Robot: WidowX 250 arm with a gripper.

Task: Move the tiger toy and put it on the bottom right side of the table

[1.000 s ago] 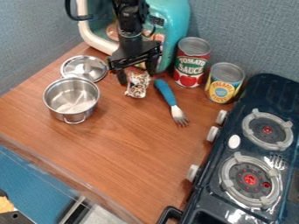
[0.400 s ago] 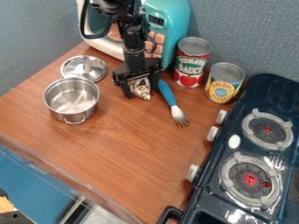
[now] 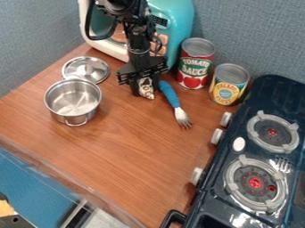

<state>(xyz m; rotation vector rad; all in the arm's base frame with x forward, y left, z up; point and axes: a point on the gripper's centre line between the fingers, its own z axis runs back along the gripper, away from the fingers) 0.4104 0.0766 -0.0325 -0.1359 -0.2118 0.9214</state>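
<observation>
Pincer (image 3: 146, 92): closed on the tiger toy (image 3: 146, 86), which was held upright between its two fingers.
Tiger toy: held at the upper part of the desk (image 3: 128, 151), just beside the blue-handled fork (image 3: 169, 94); whether it was lifted could not be told.
Progress: the grip seemed to be made; the carry to the bottom right, the setting down and the release were left to be done.
Pot (image 3: 65, 116) and lid (image 3: 86, 68): placed left of the pincer, the lid behind the pot.
Microwave (image 3: 178, 33): set behind the arm, with two cans (image 3: 194, 73) (image 3: 227, 88) placed to its right.
Desk: finished in brown wood grain, bordered on the right by the dark stove (image 3: 271, 92).
Room: enclosed at the back by blue-grey textured walls (image 3: 256, 33).
</observation>
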